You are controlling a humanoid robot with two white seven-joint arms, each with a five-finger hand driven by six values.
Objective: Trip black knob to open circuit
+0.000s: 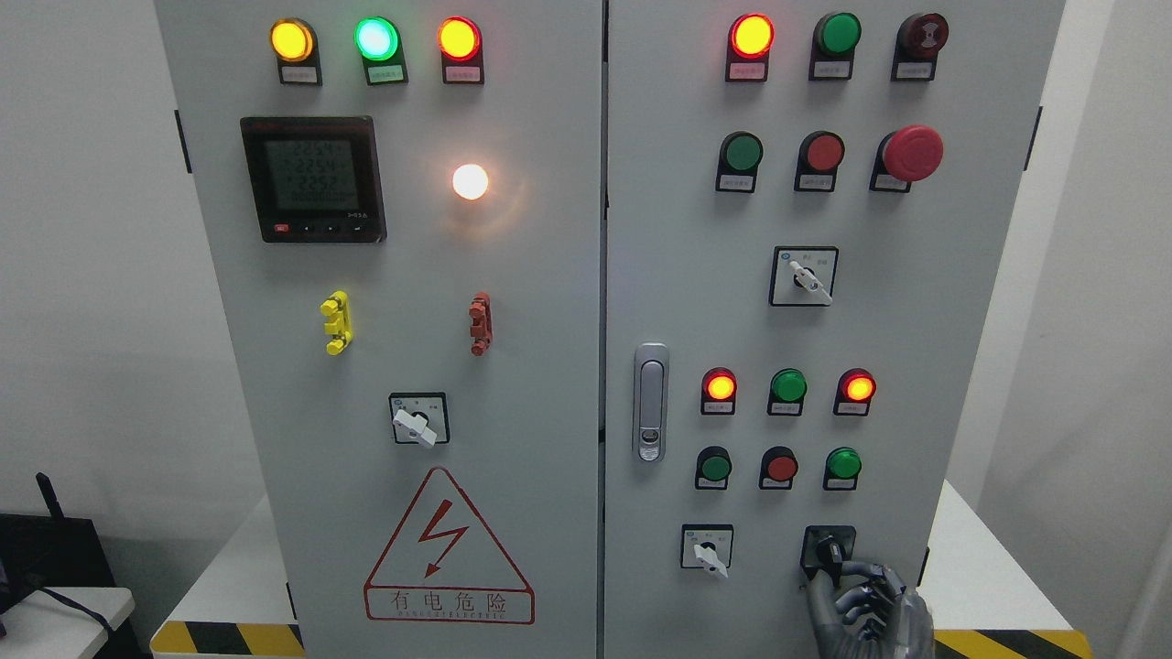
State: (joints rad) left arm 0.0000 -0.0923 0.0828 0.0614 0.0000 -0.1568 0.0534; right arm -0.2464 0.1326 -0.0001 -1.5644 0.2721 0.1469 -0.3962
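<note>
The black knob (pixel 830 552) sits in a black square plate at the lower right of the grey cabinet's right door (pixel 916 320). My right hand (pixel 847 577) comes up from the bottom edge, and its curled grey fingers (pixel 856 599) pinch the knob's handle from below and from the right. Part of the knob is hidden behind the fingertips. The left arm does not show.
A white-handled selector switch (pixel 707 552) sits just left of the knob. Above are rows of red and green buttons and lit lamps, plus a red mushroom stop button (pixel 911 152). A door latch (pixel 650 401) is at the door's left edge. Black-and-yellow striped base below.
</note>
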